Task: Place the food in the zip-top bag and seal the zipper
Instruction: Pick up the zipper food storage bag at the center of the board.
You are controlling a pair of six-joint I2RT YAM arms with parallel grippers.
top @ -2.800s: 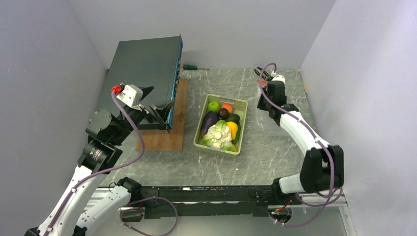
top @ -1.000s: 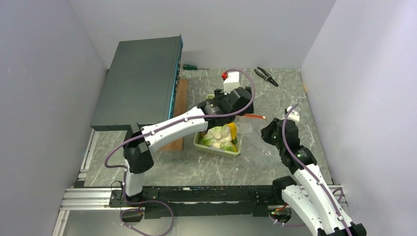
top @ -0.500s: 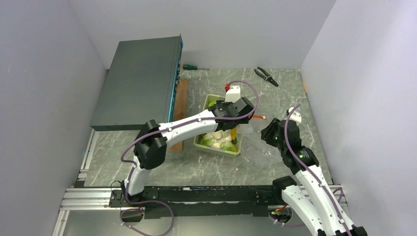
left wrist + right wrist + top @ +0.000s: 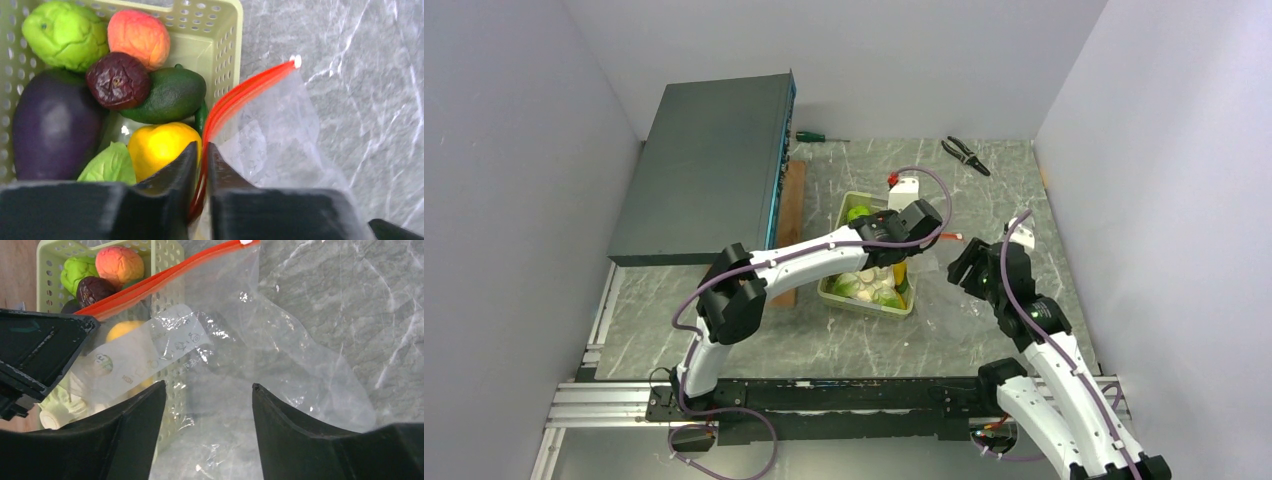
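Note:
The clear zip-top bag (image 4: 280, 355) hangs beside the pale green tray (image 4: 227, 45), its red-orange zipper (image 4: 240, 92) ending in a white slider tab (image 4: 297, 60). My left gripper (image 4: 201, 150) is shut on the zipper strip near the tray's right wall. My right gripper (image 4: 208, 387) stands open over the bag's body, fingers apart on either side of the film. The food lies in the tray: a bright green piece (image 4: 65, 32), an orange-yellow round piece (image 4: 139, 36), a small dark purple piece (image 4: 118, 80) and the white cauliflower (image 4: 864, 283). From above, the left gripper (image 4: 902, 255) and right gripper (image 4: 959, 262) face each other across the bag (image 4: 934, 262).
The tray also holds an aubergine (image 4: 52, 132), a dark green avocado (image 4: 167, 95) and a yellow pepper (image 4: 160, 147). A dark box (image 4: 709, 165) sits on a wooden board (image 4: 789, 200) at the left. A screwdriver (image 4: 814, 137) and pliers (image 4: 964, 153) lie at the back.
My left gripper has closed onto the zipper strip at the tray's right side. My right gripper has opened, its fingers now apart over the bag.

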